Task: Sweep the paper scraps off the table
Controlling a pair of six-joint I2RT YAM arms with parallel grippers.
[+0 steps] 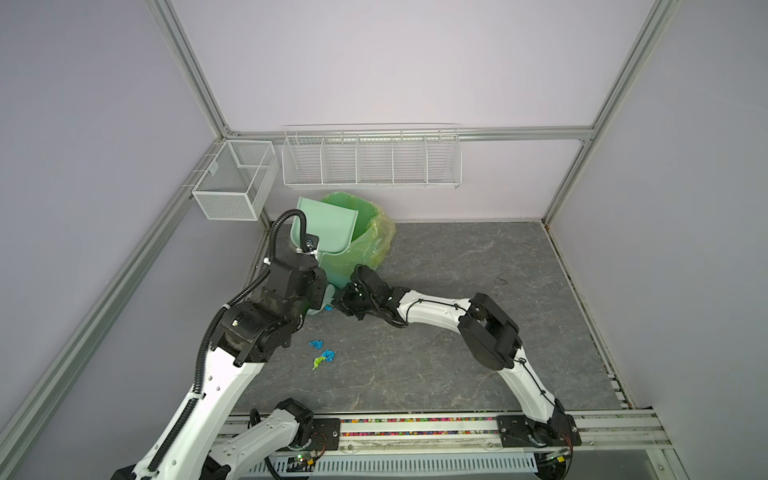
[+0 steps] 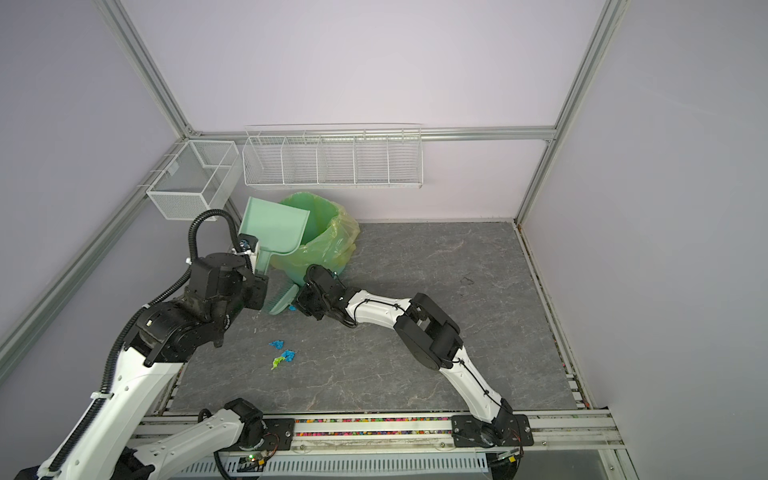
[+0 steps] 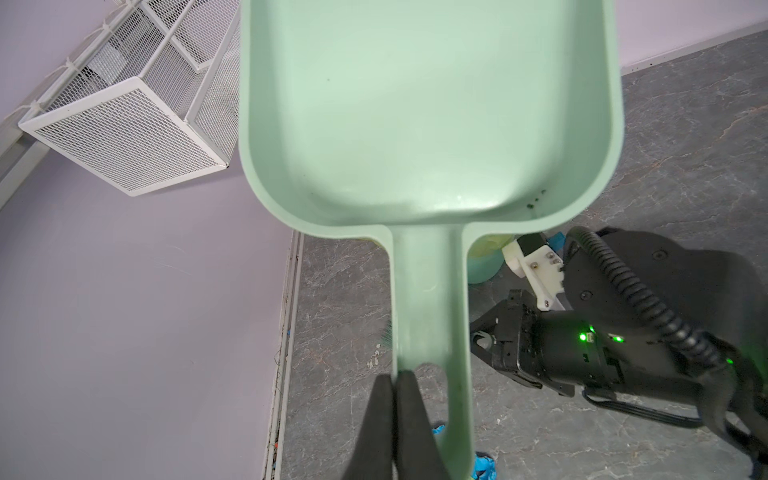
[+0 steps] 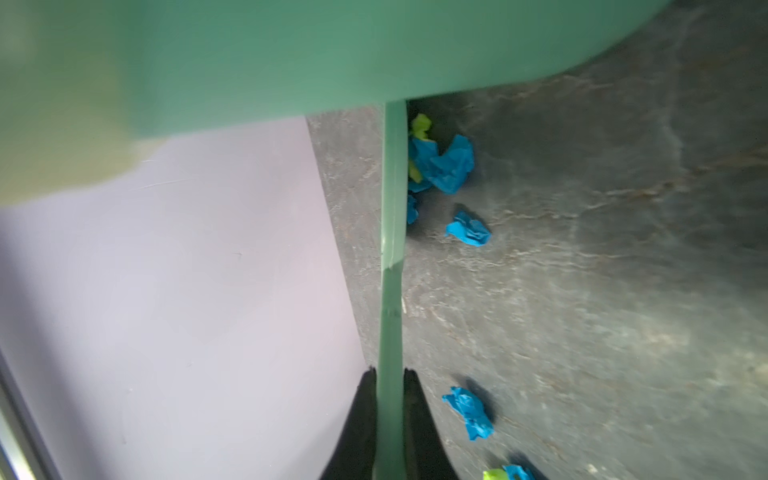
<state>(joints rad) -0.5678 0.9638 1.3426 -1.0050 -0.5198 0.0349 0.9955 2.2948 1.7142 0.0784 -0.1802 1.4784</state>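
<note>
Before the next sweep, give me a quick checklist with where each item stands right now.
1. Dustpan empty: ok, only tiny specks inside.
2. Left gripper shut on dustpan handle: ok.
3. Right gripper shut on brush: ok.
4. Table free of scraps: not ok, blue and green ones lie near the brush.
5. Bin upright: ok.
6. Scraps inside bin: cannot tell, its bottom is hidden.

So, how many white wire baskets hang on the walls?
2. A mesh basket hangs on the left wall near the corner; a long divided rack hangs on the back wall, above the green bin. No other seems hidden.
</note>
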